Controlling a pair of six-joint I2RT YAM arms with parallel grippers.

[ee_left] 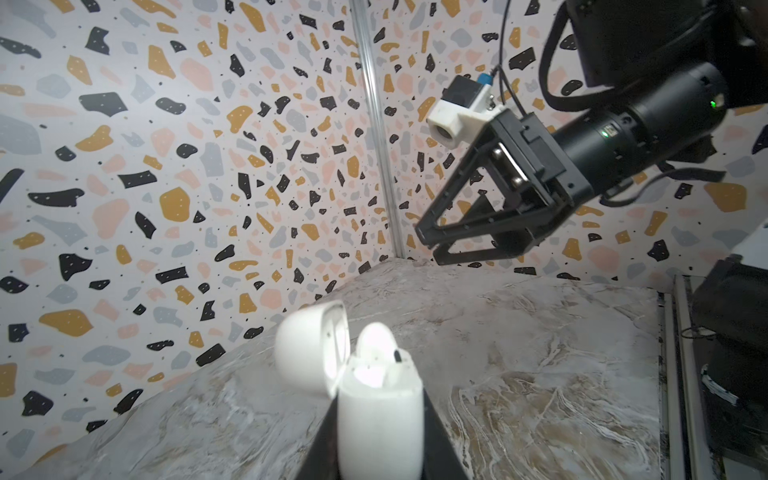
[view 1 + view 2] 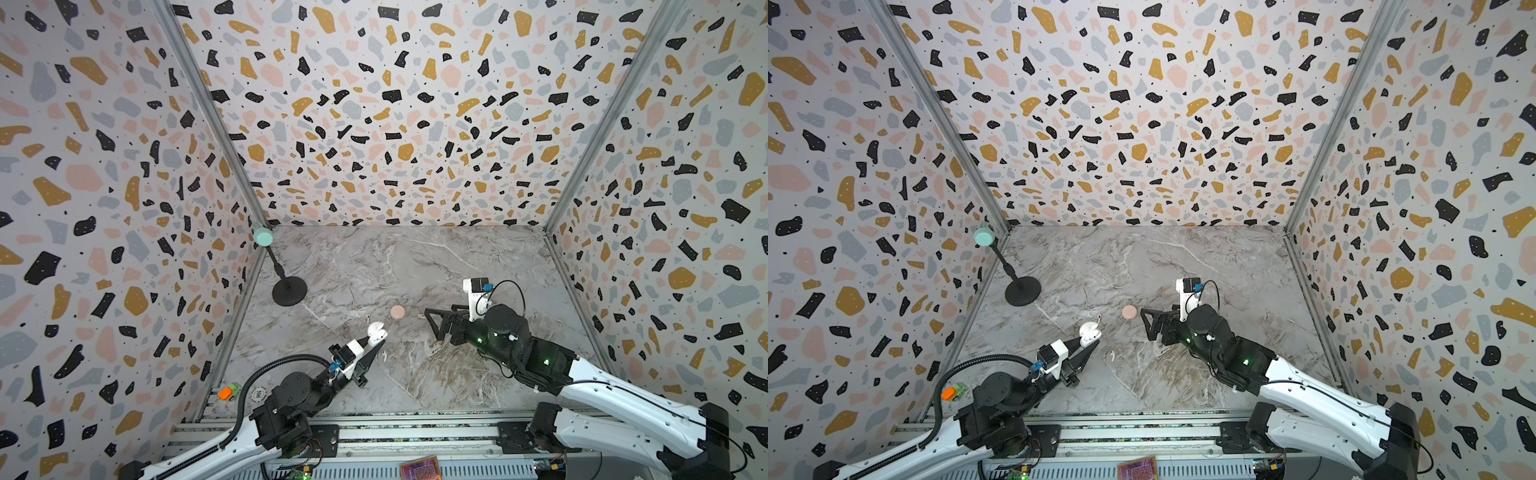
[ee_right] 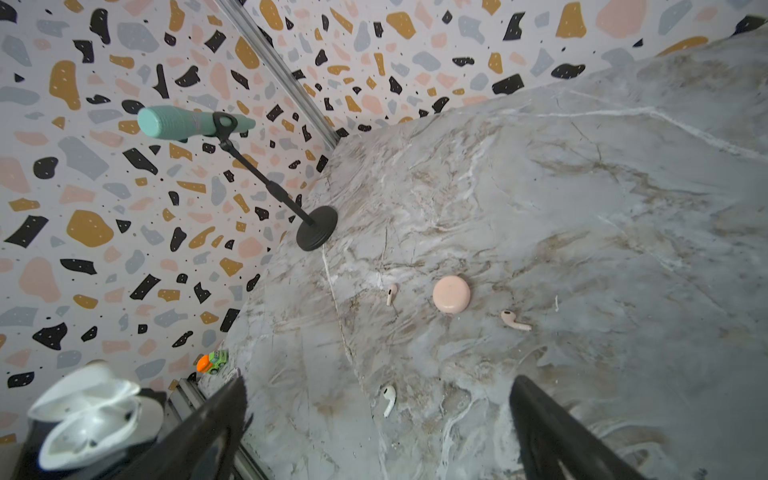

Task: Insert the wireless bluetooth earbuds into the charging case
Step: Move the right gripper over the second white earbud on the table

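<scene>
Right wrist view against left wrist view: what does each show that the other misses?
Right wrist only: the closed pink case, two pink earbuds, a loose white earbud and the microphone stand. Left wrist only: a seated white earbud in the white case. Both: that open white case, the marble table and the open right gripper.

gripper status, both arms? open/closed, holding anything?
Left gripper: closed on the white charging case, lid open.
Right gripper: open, holding nothing.

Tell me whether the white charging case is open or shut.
Open: the white charging case has its lid swung back, showing the inside.
</scene>
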